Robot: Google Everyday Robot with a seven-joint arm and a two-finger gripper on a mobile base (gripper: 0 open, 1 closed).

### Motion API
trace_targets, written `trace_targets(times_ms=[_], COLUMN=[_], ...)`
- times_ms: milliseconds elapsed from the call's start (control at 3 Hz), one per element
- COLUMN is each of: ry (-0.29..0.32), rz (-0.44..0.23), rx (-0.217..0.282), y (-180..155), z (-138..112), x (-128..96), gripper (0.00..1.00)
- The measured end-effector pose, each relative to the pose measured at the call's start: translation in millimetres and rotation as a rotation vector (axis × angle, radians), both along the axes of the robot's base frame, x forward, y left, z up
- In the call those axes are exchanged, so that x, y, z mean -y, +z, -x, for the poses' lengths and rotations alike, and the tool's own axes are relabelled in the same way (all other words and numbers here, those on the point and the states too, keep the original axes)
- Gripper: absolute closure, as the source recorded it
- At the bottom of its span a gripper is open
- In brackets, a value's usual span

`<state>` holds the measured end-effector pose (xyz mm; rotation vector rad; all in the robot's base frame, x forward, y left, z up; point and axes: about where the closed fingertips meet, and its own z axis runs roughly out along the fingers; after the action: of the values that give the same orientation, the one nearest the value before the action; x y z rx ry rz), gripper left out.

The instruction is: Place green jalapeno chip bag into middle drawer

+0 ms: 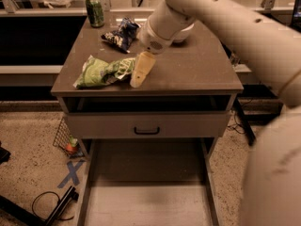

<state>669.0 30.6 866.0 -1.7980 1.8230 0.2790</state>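
The green jalapeno chip bag (101,72) lies flat on the left front of the cabinet top (197,69), light green with white patches. My gripper (139,72) hangs from the pale arm and points down at the cabinet top, right at the bag's right end and touching or nearly touching it. The middle drawer (146,199) is pulled out wide below, and its pale flat floor is bare. Above it sits a shut drawer front with a black handle (146,131).
A green can (94,11) stands at the back left of the top. A dark blue-and-white bag (121,33) lies behind the green bag. A white bowl (184,32) is mostly hidden by my arm. A wire basket (66,138) and blue tape cross (71,173) are on the floor at left.
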Motion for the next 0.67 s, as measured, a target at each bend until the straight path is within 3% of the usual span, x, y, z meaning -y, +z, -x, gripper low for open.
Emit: trace_targets(times_ms=[333, 667], ry=[0.020, 0.060], rz=[-0.040, -0.090], rx=[-0.054, -0.105], y=[-17, -33], z=[-15, -16], x=[-26, -52], gripper=[0.16, 0.47])
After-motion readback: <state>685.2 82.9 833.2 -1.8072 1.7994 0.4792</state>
